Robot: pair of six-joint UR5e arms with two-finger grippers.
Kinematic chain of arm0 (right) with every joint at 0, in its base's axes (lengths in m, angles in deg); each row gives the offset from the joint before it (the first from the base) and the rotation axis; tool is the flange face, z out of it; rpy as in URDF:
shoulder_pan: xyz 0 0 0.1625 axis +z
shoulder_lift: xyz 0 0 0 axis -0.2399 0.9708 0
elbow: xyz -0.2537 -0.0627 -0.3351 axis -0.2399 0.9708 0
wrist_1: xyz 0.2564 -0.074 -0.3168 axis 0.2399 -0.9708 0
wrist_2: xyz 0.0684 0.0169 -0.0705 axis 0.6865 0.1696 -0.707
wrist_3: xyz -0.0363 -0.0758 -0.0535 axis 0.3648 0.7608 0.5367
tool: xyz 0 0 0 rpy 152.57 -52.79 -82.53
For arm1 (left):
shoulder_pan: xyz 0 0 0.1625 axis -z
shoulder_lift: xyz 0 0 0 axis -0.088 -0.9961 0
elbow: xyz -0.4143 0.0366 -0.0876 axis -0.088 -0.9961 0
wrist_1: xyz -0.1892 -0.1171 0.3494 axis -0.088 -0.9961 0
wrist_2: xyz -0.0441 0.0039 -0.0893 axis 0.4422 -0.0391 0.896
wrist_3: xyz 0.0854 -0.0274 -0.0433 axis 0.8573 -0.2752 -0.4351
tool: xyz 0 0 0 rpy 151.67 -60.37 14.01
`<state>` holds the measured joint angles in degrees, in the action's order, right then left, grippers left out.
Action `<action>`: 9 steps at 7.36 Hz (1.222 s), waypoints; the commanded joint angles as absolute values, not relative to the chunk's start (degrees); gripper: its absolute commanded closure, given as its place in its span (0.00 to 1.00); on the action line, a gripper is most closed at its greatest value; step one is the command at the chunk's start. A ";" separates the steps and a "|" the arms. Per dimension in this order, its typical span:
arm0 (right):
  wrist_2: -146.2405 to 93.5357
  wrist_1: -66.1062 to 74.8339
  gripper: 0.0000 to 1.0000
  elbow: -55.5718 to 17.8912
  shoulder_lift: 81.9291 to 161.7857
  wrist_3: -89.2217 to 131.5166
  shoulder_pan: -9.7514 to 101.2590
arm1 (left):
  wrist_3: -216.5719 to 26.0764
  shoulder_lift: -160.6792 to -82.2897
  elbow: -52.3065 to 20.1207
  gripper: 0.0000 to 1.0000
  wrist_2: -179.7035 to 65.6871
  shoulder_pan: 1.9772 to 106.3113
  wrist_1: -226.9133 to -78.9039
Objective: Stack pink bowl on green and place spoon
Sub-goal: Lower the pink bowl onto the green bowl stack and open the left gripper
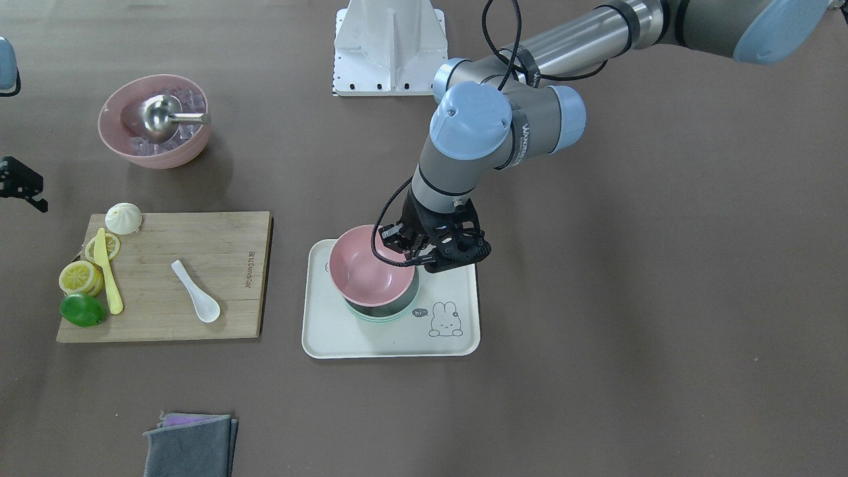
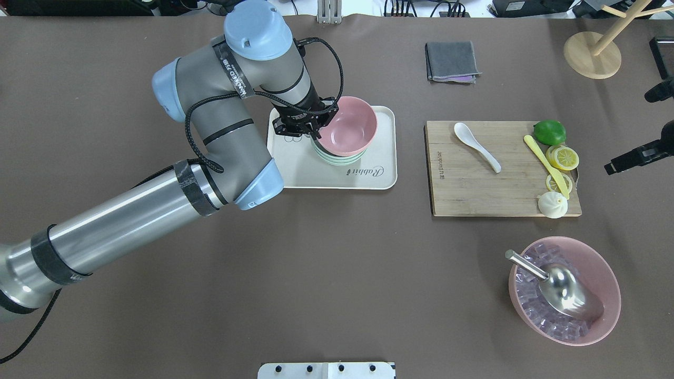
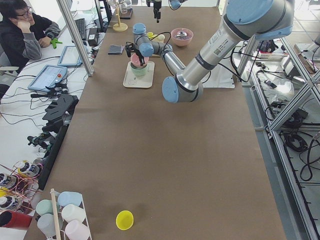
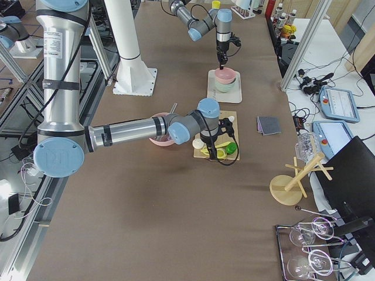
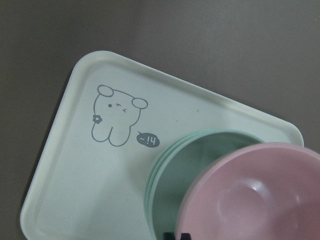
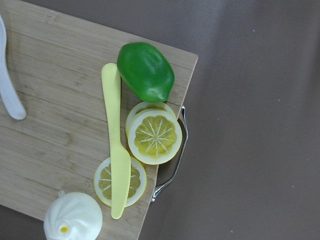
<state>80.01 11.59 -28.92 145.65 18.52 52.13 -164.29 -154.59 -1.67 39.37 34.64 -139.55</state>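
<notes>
Risk chiefly of a crooked stack. Pink bowl [image 1: 368, 268] pinched at the rim by the left gripper [image 2: 315, 130], jaws narrow on the bowl's wall, above the green [image 1: 384, 317] near the middle of the tray [image 1: 391, 341]. Not centred over the nested green rims in the wrist view, and seemingly a little tipped; impossible to tell whether touching them or hanging just clear. Released like this, likely to land askew, rock on a green rim, or slide off onto the tray. Lowered too hard, liable to shove the whole green stack toward a tray edge, or to wedge at a slant. Some chance too of lifting the bowl again on withdrawal, with a finger close against the rim.

Spoon [image 1: 197, 291] untouched on the cutting board [image 1: 218, 238], in the half nearer the tray, toward the operators' edge. Glossy, curved, low on the wood: prone to squirting out of a pinch or skidding toward the yellow knife [image 1: 109, 278] at the board's far end. Right gripper [image 1: 23, 185] barely in view beyond that end of the board; wide open. Danger of an arm clash over the tray during the spoon drop, unless approached with the left arm well withdrawn.
</notes>
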 commanded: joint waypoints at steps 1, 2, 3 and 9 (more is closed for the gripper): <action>80.00 11.59 0.00 -28.85 145.65 18.58 52.13 | -164.28 -154.45 -1.06 1.00 38.88 34.32 -139.55; 80.00 11.59 0.00 -28.85 145.65 18.58 52.13 | -164.28 -154.36 -0.97 1.00 38.88 34.32 -139.55; 80.00 11.59 0.00 -28.85 145.65 18.58 52.13 | -164.19 -154.36 -0.97 1.00 38.88 34.32 -139.46; 80.00 11.59 0.00 -28.94 145.65 18.58 52.13 | -164.28 -154.36 -0.45 1.00 37.56 34.32 -139.46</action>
<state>80.00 11.59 -28.93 145.65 18.54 52.13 -164.24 -154.36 -0.49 37.61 34.33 -139.46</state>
